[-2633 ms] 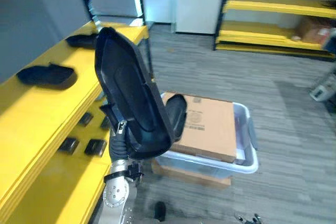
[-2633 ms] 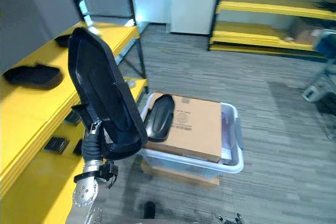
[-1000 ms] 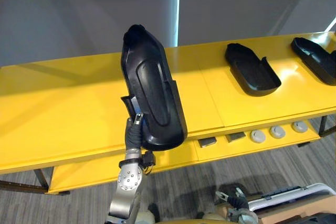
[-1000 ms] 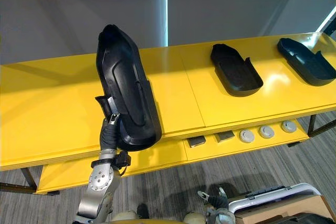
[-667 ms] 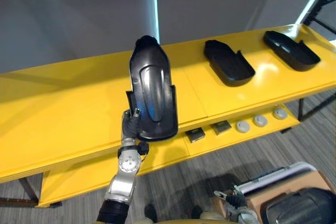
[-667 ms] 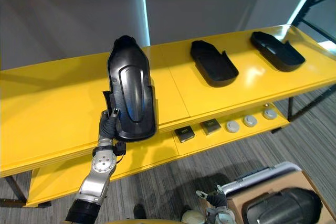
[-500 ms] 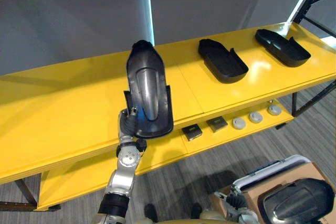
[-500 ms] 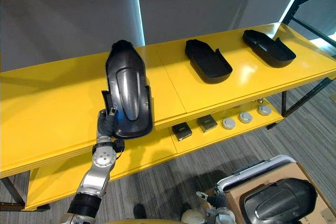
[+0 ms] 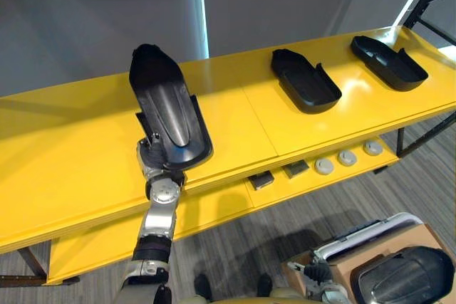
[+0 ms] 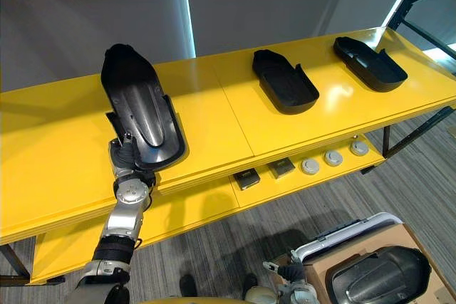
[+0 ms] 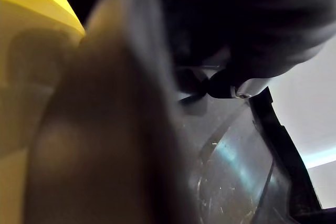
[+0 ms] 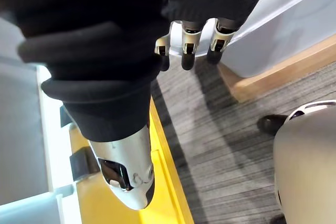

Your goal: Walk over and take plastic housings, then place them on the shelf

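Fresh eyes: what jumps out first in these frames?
The big black housing, gripped at its lower end by the left hand, stands tilted up over the bright yellow shelf. To its right, a second housing and a third housing lie flat on the same shelf top.

two dark square blocks (image 9: 261,180) lie beside a row of three pale round discs (image 9: 347,157). a pale tub (image 9: 360,232) holds a cardboard box (image 9: 429,233) on grey carpet (image 9: 281,222); grey wall (image 9: 92,12) behind.
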You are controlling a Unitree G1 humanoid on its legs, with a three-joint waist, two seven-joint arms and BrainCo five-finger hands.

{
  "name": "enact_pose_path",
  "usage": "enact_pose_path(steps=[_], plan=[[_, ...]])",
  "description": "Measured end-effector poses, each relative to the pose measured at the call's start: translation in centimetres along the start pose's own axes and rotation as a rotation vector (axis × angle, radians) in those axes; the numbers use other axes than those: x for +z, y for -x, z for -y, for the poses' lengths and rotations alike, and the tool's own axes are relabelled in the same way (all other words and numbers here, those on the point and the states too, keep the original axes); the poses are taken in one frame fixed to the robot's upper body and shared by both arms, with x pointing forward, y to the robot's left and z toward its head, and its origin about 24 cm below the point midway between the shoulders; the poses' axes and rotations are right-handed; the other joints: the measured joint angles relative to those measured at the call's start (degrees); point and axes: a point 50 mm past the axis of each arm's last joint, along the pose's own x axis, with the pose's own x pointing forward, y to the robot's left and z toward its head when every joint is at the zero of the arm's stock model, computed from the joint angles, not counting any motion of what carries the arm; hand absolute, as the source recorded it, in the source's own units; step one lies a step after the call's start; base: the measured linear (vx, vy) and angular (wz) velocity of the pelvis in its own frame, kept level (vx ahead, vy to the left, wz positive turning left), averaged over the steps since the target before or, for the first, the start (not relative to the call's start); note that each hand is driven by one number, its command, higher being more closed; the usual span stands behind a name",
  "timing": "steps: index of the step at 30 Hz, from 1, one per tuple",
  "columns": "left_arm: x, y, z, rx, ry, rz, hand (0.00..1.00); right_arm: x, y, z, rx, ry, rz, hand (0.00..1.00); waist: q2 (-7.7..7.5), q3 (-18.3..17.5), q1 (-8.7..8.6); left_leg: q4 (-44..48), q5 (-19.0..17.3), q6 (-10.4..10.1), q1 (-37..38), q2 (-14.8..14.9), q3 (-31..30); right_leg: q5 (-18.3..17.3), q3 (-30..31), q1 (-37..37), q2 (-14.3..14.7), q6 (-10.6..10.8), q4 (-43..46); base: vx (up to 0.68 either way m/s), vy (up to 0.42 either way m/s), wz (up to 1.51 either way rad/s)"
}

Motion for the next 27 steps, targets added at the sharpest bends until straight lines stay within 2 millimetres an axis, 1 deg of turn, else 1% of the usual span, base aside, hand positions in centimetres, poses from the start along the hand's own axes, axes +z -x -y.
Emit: enact_pose_path(steps=[5,7,16,27], plan=[[0.7,-0.8,0.7,-0.008,0.033,-0.017,0.0,0.7,-0.3,-0.2,0.009,0.011,0.02,0.0,-0.01,0.01,-0.49,-0.05,0.0,-0.01,-0.31,0.15,-0.13,0.06,-0.03,-0.37,0.05,-0.14,0.04,-0.02,-0.002,0.0],[0.7,-1.1,0.5,0.004,0.06,-0.032,0.0,0.9,-0.4,-0.5,0.021,0.016,0.025,0.0,-0.08,0.06,-1.16,-0.07,0.0,-0.01,-0.41,0.12,-0.33,0.07,-0.06,-0.53,-0.01,-0.16,0.19,-0.05,0.007,0.01],[1.1,-1.4,0.6,0.009,0.143,-0.059,0.0,0.6,-0.3,-0.4,0.016,0.012,0.016,0.0,-0.28,0.21,-1.2,-0.08,-0.02,-0.01,-0.78,0.24,-1.03,0.01,-0.62,-0.63,-0.1,-0.12,0.14,-0.01,0.0,0.03],[1.3,-1.5,0.5,0.017,0.165,-0.06,0.0,0.8,-0.3,-0.5,0.017,0.011,0.022,0.0,-0.14,0.3,-1.29,-0.06,-0.01,-0.02,-0.7,0.19,-1.14,0.0,-0.86,-0.31,-0.07,-0.12,0.03,0.01,-0.002,0.01]])
